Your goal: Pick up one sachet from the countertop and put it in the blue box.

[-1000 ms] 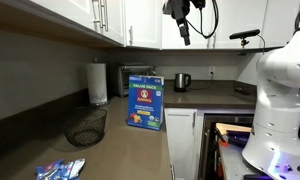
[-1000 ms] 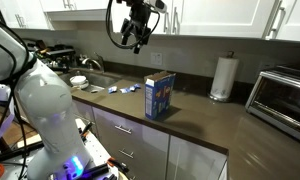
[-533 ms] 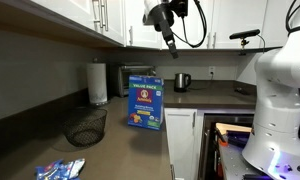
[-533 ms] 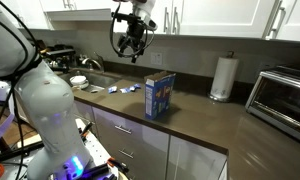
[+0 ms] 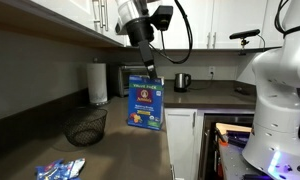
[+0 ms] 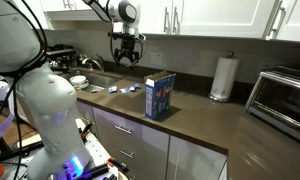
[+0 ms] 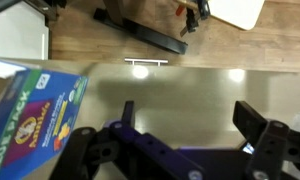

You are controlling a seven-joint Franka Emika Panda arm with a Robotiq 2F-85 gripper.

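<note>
In an exterior view the sachets point(image 5: 60, 170) lie clustered on the tabletop point(image 5: 130, 155), at 7 o'clock from the black mesh basket point(image 5: 87, 127). The blue box point(image 5: 145, 103) stands upright at the basket's 3 o'clock. The claw point(image 5: 151, 68) hangs in the air at the box's 12 o'clock — released, its fingers point(image 7: 273, 140) spread wide in the wrist view, nothing between them.
</note>
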